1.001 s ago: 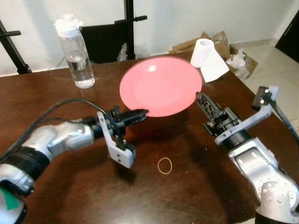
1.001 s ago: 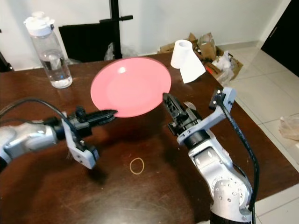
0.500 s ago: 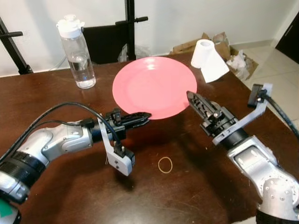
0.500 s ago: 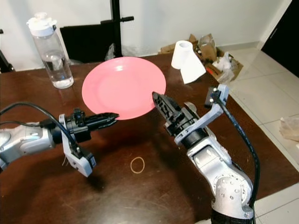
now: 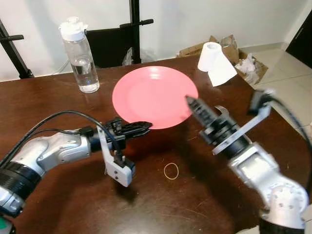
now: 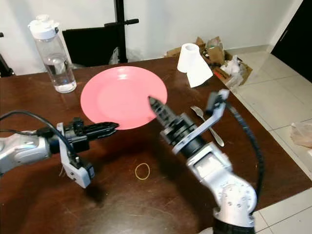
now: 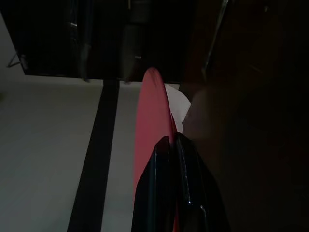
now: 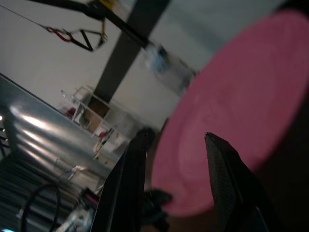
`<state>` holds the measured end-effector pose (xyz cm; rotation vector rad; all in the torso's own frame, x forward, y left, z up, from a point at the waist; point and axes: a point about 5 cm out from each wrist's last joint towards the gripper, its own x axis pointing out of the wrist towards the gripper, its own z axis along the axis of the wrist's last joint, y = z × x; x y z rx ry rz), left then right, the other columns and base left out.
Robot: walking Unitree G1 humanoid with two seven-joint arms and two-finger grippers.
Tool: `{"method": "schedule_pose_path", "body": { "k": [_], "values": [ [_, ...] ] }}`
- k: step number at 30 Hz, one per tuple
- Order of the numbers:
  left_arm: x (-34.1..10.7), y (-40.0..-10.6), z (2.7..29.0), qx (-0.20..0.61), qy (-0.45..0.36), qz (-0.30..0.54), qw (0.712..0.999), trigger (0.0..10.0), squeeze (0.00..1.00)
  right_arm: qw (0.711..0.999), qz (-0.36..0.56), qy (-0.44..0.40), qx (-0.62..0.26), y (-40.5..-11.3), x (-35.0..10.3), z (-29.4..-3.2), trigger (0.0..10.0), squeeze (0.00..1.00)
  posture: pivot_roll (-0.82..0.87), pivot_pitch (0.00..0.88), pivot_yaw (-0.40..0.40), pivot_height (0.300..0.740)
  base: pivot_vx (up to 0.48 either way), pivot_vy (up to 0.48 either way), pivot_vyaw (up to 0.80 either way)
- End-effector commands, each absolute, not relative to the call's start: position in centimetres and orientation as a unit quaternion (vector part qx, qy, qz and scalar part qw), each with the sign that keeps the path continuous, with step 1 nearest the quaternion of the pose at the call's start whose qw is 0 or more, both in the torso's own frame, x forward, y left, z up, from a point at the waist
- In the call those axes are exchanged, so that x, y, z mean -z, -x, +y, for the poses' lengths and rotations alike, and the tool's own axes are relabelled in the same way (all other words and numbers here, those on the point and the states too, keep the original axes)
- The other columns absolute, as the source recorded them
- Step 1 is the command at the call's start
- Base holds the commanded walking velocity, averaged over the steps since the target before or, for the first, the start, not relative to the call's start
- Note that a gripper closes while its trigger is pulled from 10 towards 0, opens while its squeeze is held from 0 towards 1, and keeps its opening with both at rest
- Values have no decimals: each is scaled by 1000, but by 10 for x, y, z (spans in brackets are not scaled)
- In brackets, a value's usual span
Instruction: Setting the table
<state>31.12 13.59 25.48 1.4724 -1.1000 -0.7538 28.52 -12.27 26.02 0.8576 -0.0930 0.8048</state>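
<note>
A round pink plate [image 5: 153,97] hangs tilted just above the dark wooden table [image 5: 58,97], casting a shadow below. My left gripper [image 5: 142,126] is shut on the plate's near rim; in the left wrist view the plate [image 7: 152,125] runs edge-on between the black fingers [image 7: 186,179]. My right gripper [image 5: 191,101] reaches in from the right with its tips over the plate's right rim. The right wrist view shows that gripper [image 8: 176,137] open, the plate's face [image 8: 231,106] beyond it. A fork [image 6: 208,126] lies on the table behind the right arm.
A clear water bottle [image 5: 79,56] stands at the back left. A white paper towel roll [image 5: 213,61] sits at the back right corner. A rubber band [image 5: 171,170] lies near the front. The table's right edge drops to tiled floor with cardboard boxes [image 5: 229,44].
The plate has travelled left, carried by the left gripper. My right gripper has followed it leftward, from beside the plate's right rim to over it.
</note>
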Motion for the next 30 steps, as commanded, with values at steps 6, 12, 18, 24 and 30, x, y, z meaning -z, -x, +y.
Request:
{"method": "schedule_pose_path", "body": {
  "k": [6, 12, 18, 24, 30],
  "values": [
    [-242, -305, 146, 335, -634, -443, 538, 10000, 0, 814, 23, -443, -374, -289, -233, -106, 10000, 0, 67, 166, 69, 740, 0, 0, 0],
    [-239, -304, 149, 335, -639, -434, 540, 10000, 0, 812, 40, -452, -366, -292, -224, -101, 10000, 0, 71, 162, 66, 740, 0, 0, 0],
    [-237, -305, 153, 333, -644, -427, 541, 10000, 0, 812, 36, -459, -358, -292, -223, -107, 10000, 0, 69, 162, 64, 740, 0, 0, 0],
    [-234, -307, 158, 329, -654, -414, 541, 10000, 0, 840, 22, -422, -340, -294, -227, -118, 10000, 0, 68, 163, 62, 740, 0, 0, 0],
    [-237, -308, 161, 322, -658, -412, 541, 10000, 0, 851, 6, -415, -323, -292, -232, -137, 10000, 0, 63, 163, 62, 740, 0, 0, 0]
  ]
}}
